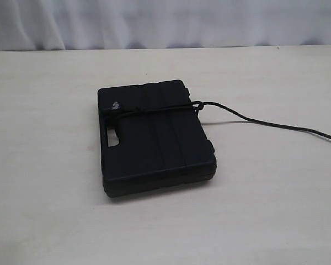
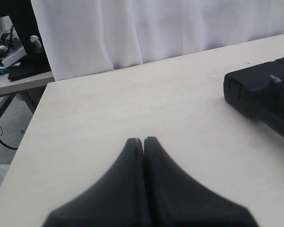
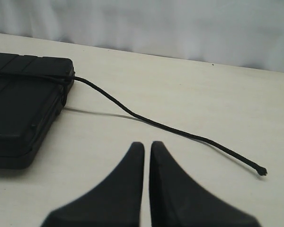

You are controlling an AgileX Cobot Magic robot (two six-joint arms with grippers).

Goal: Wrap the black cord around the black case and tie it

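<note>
The black case lies flat in the middle of the pale table, also seen as the black case and the black case. The black cord runs across the case's far end, knotted at its right corner, and trails off to the right. Its loose black cord ends in a knotted tip on the table. My left gripper is shut and holds nothing, well apart from the case. My right gripper is shut with a thin slit, short of the cord, holding nothing. Neither gripper shows in the exterior view.
The pale table is backed by a white curtain. Past the table's edge in the left wrist view stands another bench with cables and gear.
</note>
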